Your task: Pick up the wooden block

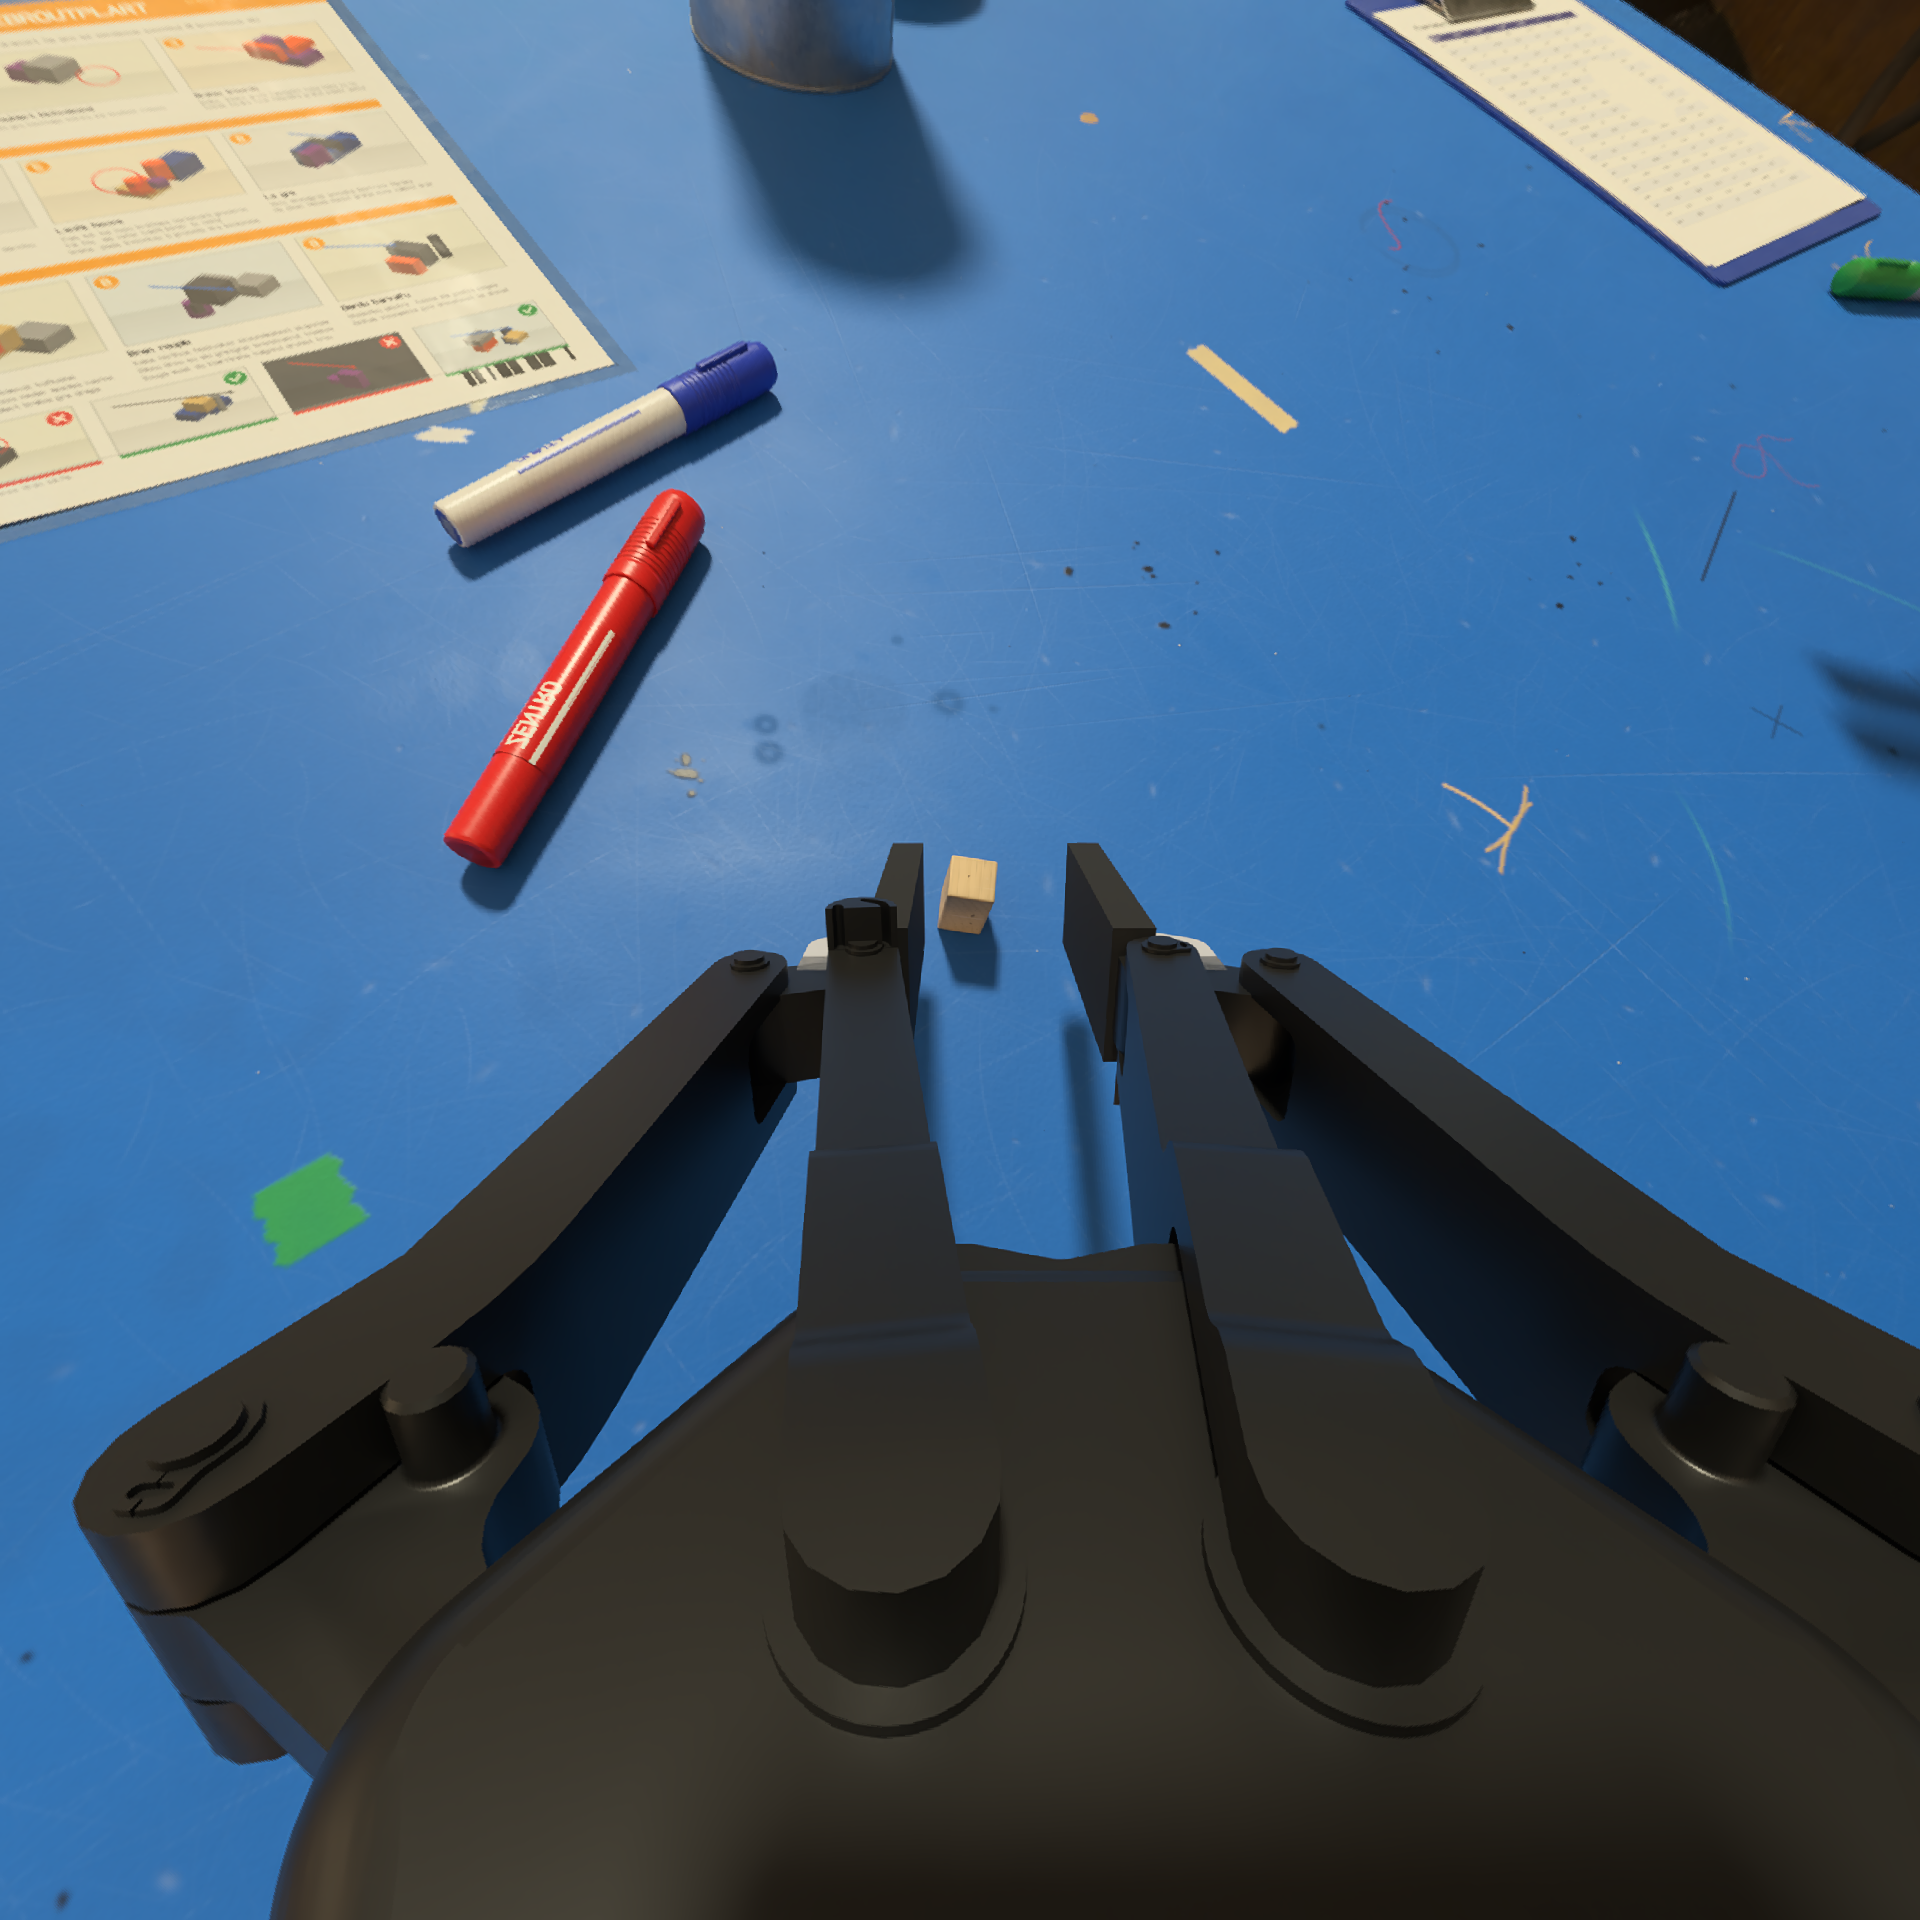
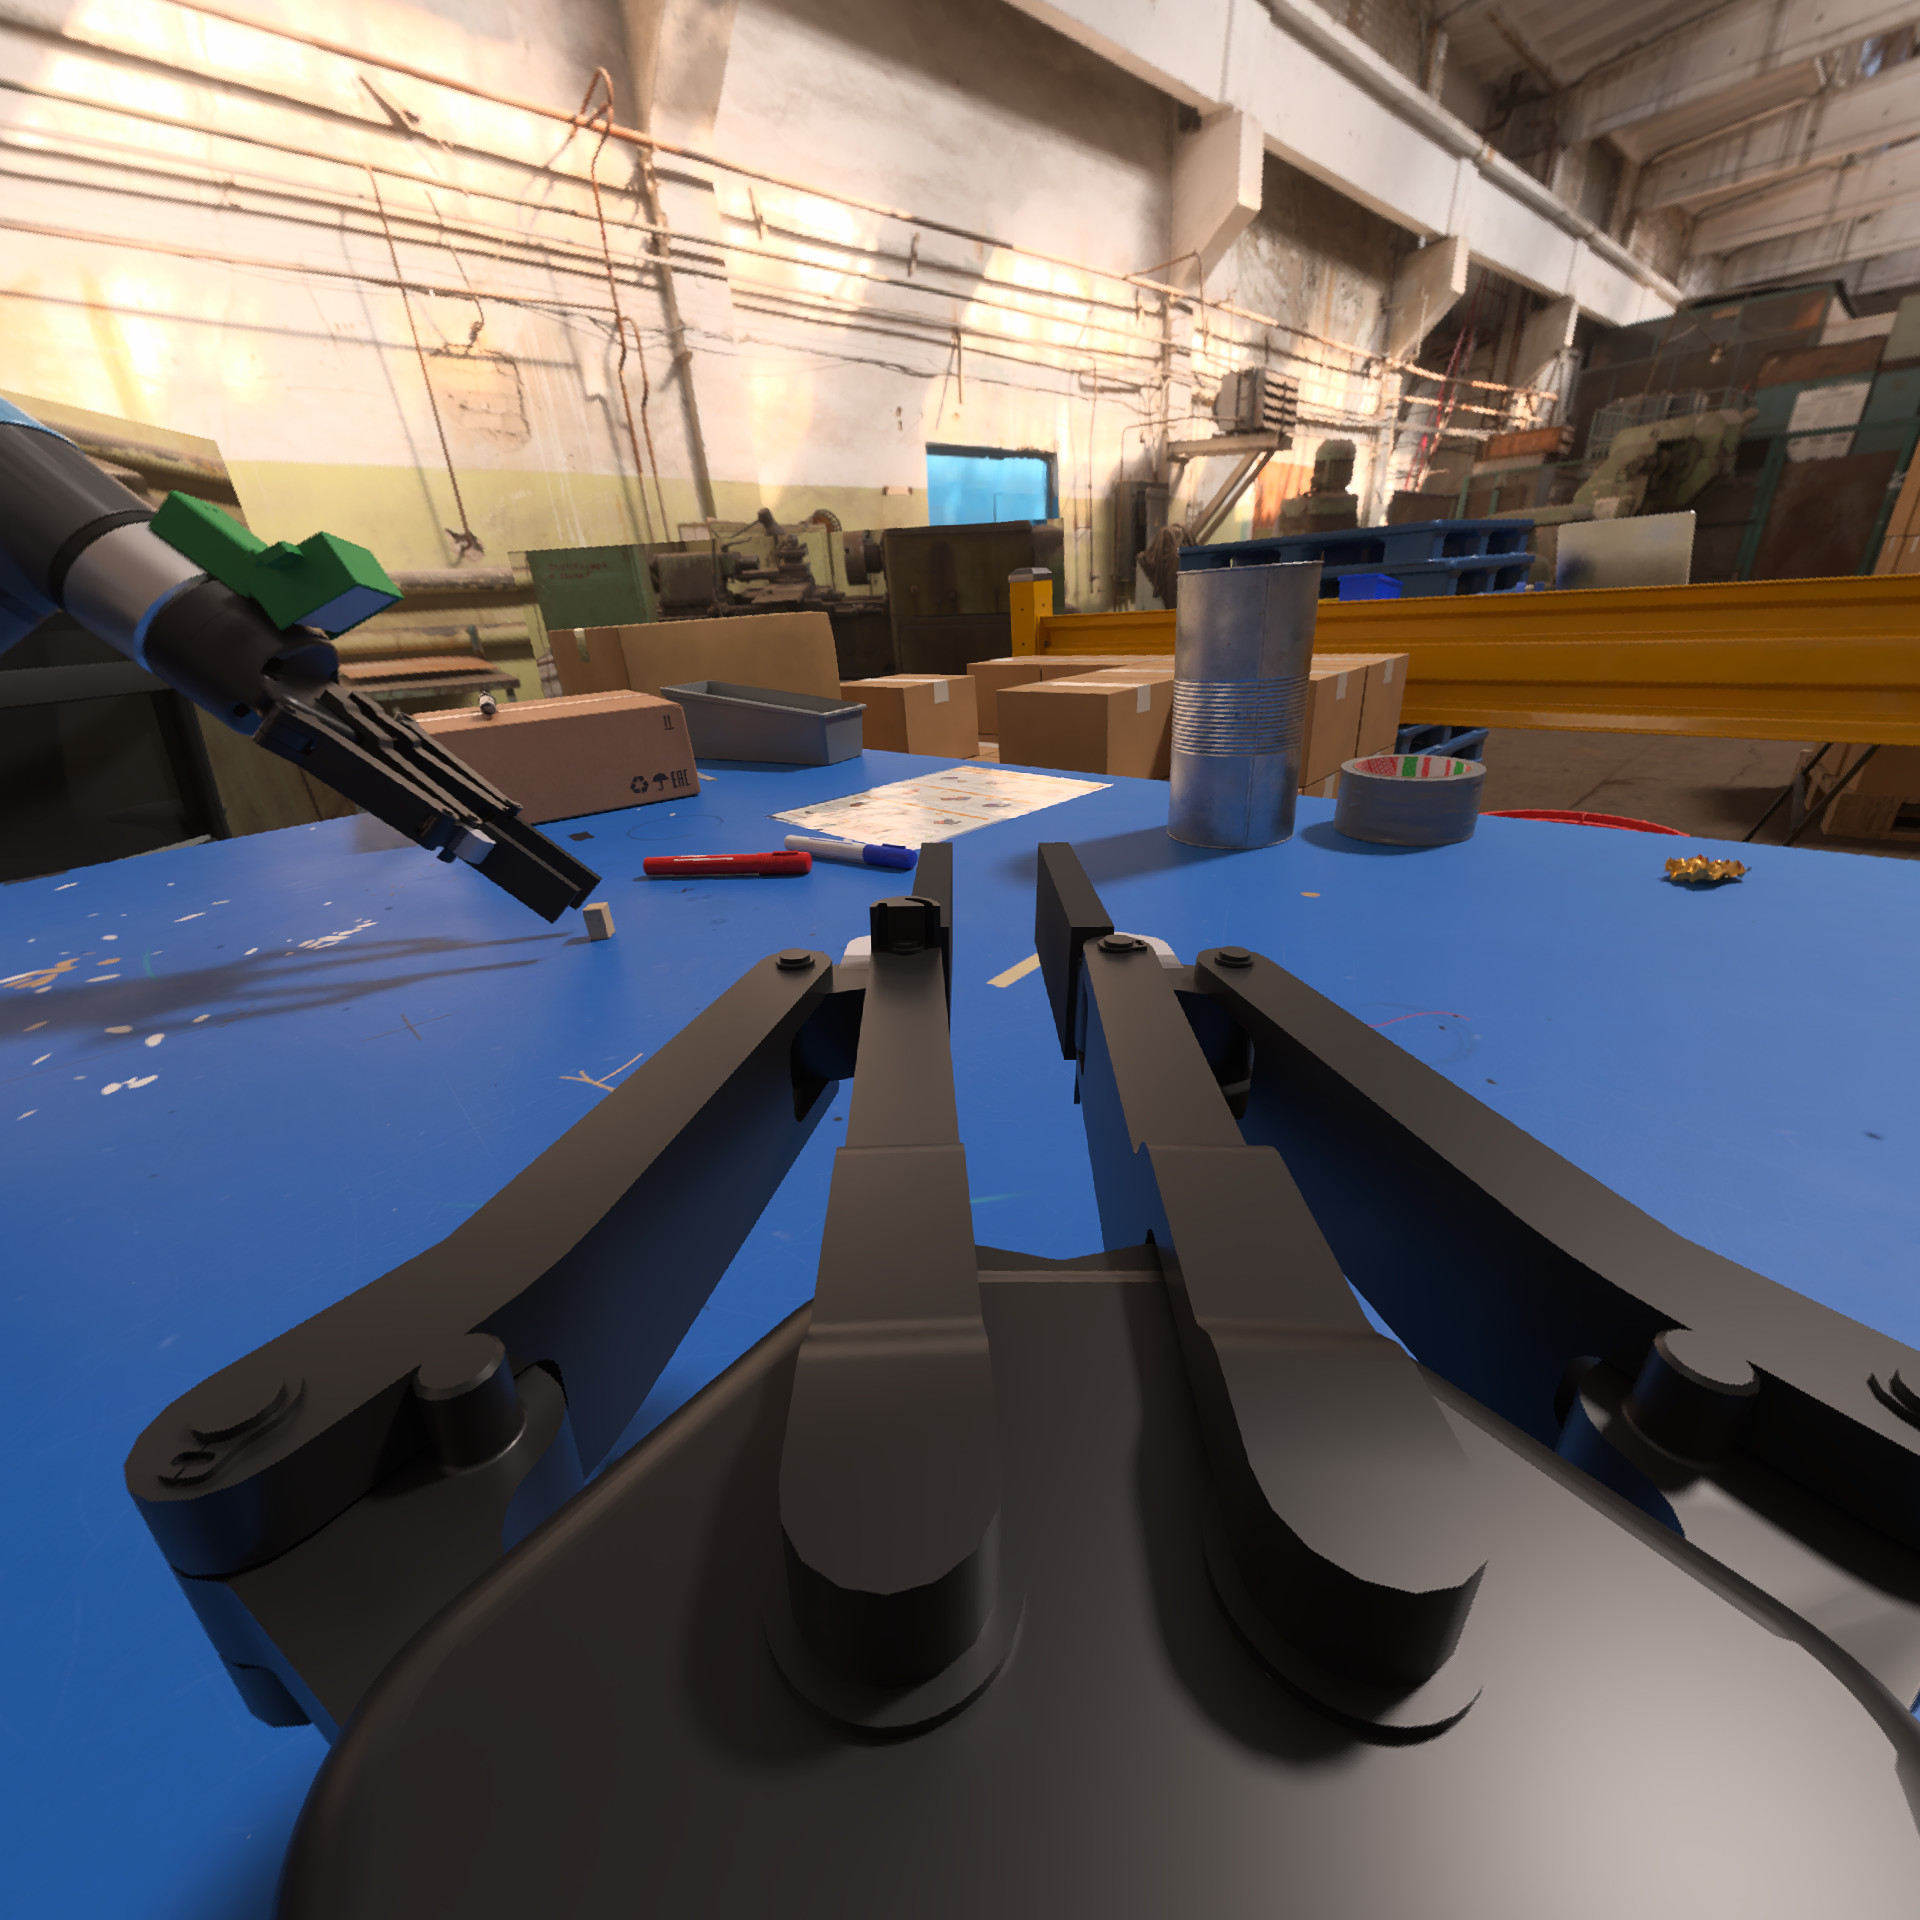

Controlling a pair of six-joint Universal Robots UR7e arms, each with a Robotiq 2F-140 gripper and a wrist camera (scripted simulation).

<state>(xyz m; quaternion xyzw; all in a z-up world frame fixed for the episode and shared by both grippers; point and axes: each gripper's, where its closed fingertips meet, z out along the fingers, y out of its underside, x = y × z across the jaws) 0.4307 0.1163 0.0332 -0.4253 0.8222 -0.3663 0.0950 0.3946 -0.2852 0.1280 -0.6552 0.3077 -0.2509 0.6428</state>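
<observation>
The small wooden block (image 1: 967, 892) rests on the blue table (image 1: 1351, 644). My left gripper (image 1: 994, 883) is open, tilted down over it; the block shows between the two fingertips, closer to the left one, touching neither. In the right wrist view the block (image 2: 598, 921) lies on the table just beyond the left gripper's tips (image 2: 566, 896), which hover slightly above the surface. My right gripper (image 2: 992, 883) is open and empty, low over the table's middle, well away from the block.
A red marker (image 1: 578, 677) and a blue-capped marker (image 1: 608, 442) lie left of the block, by a laminated instruction sheet (image 1: 208, 229). A metal can (image 2: 1238, 704), tape roll (image 2: 1408, 797), clipboard (image 1: 1621, 125), cardboard box (image 2: 566, 750) and grey bin (image 2: 764, 719) stand farther off.
</observation>
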